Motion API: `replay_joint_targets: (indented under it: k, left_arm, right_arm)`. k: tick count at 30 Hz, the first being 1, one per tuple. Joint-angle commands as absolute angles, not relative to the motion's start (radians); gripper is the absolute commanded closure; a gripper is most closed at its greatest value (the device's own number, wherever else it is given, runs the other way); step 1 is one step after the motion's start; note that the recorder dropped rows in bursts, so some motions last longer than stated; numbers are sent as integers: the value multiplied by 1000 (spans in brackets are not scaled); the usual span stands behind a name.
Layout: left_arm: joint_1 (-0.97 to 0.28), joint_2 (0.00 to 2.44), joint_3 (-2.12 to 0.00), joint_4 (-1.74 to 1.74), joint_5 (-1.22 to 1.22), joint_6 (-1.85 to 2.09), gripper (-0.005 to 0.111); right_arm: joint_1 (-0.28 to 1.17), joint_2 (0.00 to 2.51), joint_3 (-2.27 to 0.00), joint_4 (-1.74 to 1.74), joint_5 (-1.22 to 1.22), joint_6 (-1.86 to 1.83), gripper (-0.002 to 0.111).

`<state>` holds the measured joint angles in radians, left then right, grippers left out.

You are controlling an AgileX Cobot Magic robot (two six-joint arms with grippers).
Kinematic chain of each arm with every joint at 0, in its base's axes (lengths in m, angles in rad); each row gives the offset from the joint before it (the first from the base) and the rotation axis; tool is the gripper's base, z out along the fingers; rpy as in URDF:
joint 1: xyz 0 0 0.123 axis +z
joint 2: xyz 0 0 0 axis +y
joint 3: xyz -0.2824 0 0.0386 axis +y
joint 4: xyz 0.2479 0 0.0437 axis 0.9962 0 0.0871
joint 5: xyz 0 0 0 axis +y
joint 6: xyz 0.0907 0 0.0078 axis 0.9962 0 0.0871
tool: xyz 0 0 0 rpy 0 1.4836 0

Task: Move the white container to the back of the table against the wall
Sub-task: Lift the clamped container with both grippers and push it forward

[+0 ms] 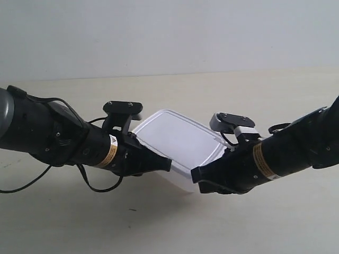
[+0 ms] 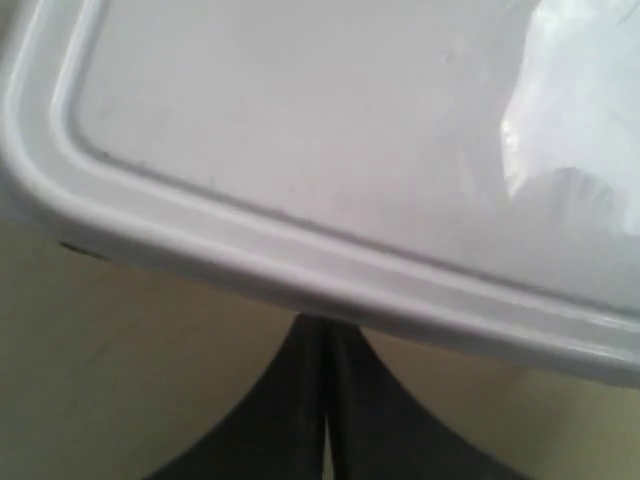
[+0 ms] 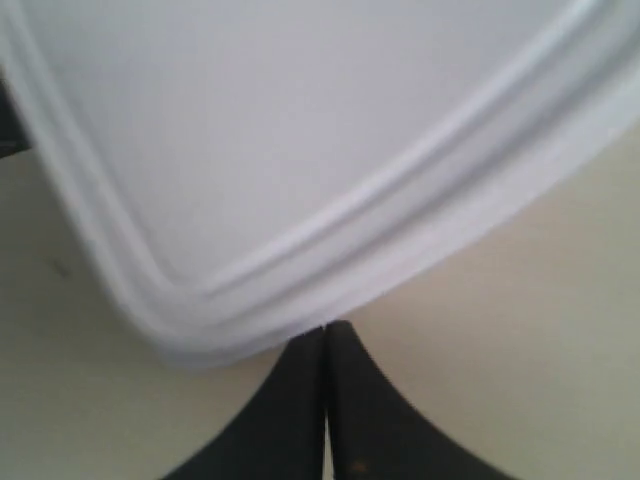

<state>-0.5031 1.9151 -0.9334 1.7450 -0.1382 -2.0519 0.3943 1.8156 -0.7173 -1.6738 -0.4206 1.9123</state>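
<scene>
Both shut: my left tool (image 2: 327, 335) and right tool (image 3: 327, 335) pressed the white container (image 1: 177, 140) edgewise, turned at an angle; uneven squeeze could've popped it free.

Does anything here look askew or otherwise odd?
Yes. The white container is turned at an angle, flat on the table, up against the left claw and the right claw, both shut.

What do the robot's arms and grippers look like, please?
The arm at the exterior view's left and the arm at the exterior view's right are thick black cylinders with gold label bands. Black cables trail from the first. Left gripper and right gripper have smooth black tapered fingers.
</scene>
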Motion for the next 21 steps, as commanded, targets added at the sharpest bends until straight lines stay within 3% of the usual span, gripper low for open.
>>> replay_joint_targets:
  k: [1, 12, 21]
  left_arm:
    - [-508, 1920, -962, 1744, -132, -2044, 107]
    - [-508, 1967, -992, 1744, -132, -2041, 107]
    - [-508, 1966, -1002, 1744, -95, -2027, 107]
  right_arm:
    - [396, 1817, -736, -1619, -532, 1882, 108]
    - [396, 1880, -736, -1397, -571, 1724, 108]
    - [396, 1884, -762, -1333, -403, 1683, 108]
